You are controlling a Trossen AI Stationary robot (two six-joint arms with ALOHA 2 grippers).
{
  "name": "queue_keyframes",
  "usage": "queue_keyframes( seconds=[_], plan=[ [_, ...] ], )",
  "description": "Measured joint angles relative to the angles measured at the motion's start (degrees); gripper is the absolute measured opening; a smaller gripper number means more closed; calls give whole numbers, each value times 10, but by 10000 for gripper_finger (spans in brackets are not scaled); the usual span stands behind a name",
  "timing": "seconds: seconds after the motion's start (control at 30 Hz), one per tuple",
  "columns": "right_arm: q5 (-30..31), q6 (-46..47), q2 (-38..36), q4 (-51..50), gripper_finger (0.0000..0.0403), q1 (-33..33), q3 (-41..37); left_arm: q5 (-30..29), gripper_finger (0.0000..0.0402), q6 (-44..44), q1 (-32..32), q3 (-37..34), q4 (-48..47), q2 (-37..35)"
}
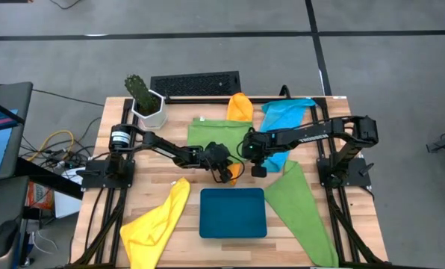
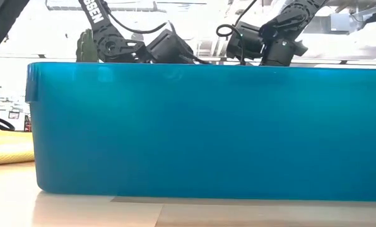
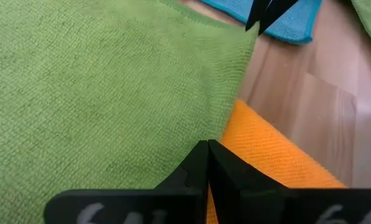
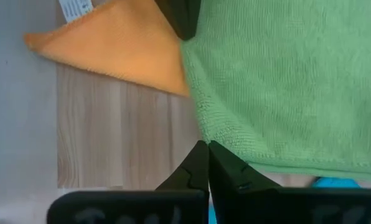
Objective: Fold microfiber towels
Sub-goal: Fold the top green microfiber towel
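The room is a grey carpeted floor (image 1: 207, 45) crossed by dark tape lines, with a monitor edge and loose cables off the left side. On it stands the surface (image 1: 357, 161), pale butcher-block wood in a rectangular plank pattern, carrying both dark arms on black frames.

Of the cloths, a green towel (image 1: 301, 209) lies as a long wedge at the near right, partly over the edge, and a yellow towel (image 1: 157, 220) drapes off the near left. A second green towel (image 1: 211, 134) lies flat at mid-surface, its looped pile plain in the wrist views, with an orange towel (image 1: 240, 107) showing past its far edge and again under its near corner. A sky-blue towel (image 1: 286, 116) lies crumpled just right of those.

The rigid teal tray (image 1: 233, 213), a smooth rounded rectangle, sits between yellow and green cloths. A black keyboard (image 1: 195, 84) and a white pot with a cactus (image 1: 144, 101) stand at the far edge.

The left tool (image 3: 208, 149) has its fingers pressed together at the mid green towel's edge, over orange cloth. The right tool (image 4: 208, 149) is likewise pinched shut at that towel's corner; whether either grips fabric cannot be told
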Motion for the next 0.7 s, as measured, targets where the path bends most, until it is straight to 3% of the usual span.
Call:
queue_keyframes(
  seconds=[0.43, 0.57, 0.7],
  plan=[
    [0, -54, 0, 71, 21, 18, 39, 17, 0, -8, 0, 0, -10, -6],
    [-1, -58, 4, 81, 19, 17, 39, 40, 0, -8, 0, -1, -27, -28],
    [-2, -69, 4, 101, 22, 18, 39, 28, 0, 5, 0, -1, -71, -60]
  ],
)
